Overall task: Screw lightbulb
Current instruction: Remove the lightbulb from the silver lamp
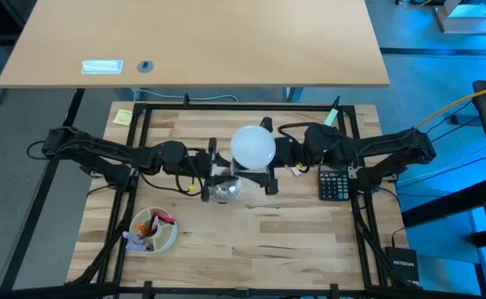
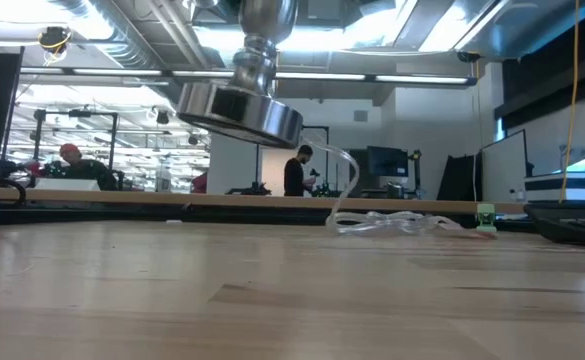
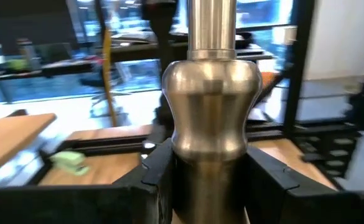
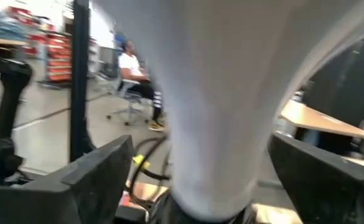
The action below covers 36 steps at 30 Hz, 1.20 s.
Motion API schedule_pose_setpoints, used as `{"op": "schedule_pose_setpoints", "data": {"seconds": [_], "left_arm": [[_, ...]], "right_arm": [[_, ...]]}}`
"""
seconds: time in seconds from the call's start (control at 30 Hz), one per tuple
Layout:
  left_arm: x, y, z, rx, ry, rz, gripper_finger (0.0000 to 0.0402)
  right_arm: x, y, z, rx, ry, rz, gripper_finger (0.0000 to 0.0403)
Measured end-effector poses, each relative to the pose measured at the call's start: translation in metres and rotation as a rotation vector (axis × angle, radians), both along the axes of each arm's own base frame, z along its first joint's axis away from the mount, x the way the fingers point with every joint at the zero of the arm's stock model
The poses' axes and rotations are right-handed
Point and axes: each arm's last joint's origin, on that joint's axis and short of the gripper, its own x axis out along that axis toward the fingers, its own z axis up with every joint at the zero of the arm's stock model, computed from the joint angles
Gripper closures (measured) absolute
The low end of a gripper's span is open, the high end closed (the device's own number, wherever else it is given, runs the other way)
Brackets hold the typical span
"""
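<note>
The silvery stand [image 3: 210, 106] hangs above the table, and its flared base [image 2: 240, 108] shows in the low view, clear of the wood and a little tilted. My left gripper [image 3: 213, 183], reaching in from the table's left [image 1: 215, 166], is shut on the stand's stem. The white lightbulb [image 1: 252, 147] stands on top of the stand, its narrow end [image 4: 222, 155] going down into the dark socket. My right gripper [image 4: 210, 177] comes from the table's right [image 1: 269, 159]. It is open, with one finger on each side of the bulb's neck and a gap showing beside one finger. My left gripper pinches the stand's stem between its two fingers, at the narrow part just under the rounded bulge [image 3: 210, 165]. The fingers [image 3: 158, 180] come in level from the table's left, across the stem. The stand is lifted clear of the table, nearly upright.
A black calculator [image 1: 336, 183] lies under the right arm. A bowl of colourful bits [image 1: 154, 230] sits at the near left and a yellow note [image 1: 123, 116] at the far left. A clear cord [image 2: 392, 222] lies at the far side. People are in the room beyond.
</note>
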Motion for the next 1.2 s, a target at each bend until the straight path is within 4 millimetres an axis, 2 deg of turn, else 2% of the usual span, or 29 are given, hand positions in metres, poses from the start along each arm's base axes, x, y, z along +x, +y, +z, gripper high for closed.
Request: {"op": "schedule_pose_setpoints", "data": {"seconds": [0.17,0.57,0.73,0.8,0.97,1.2], "left_arm": [[-0.003,0.0,0.003,0.006,-0.011,0.168,0.0278],[-0.01,-0.006,0.006,0.095,-0.006,0.477,0.0278],[-0.014,-0.008,0.006,0.112,0.004,0.62,0.0278],[-0.014,-0.008,0.006,0.121,0.008,0.662,0.0278],[-0.016,-0.006,0.006,0.118,0.011,0.727,0.0278],[-0.016,-0.006,0.006,0.109,0.008,0.732,0.0278]], "right_arm": [[-0.013,-0.005,0.005,0.009,0.048,-0.114,0.0009],[-0.056,-0.021,0.015,0.07,0.18,-0.416,0.0013],[-0.065,-0.024,0.016,0.095,0.197,-0.479,0.0013],[-0.065,-0.024,0.017,0.112,0.189,-0.477,0.0013],[-0.049,-0.021,0.01,0.135,0.185,-0.461,0.0013],[-0.007,-0.012,-0.003,0.157,0.082,-0.36,0.0013]]}}
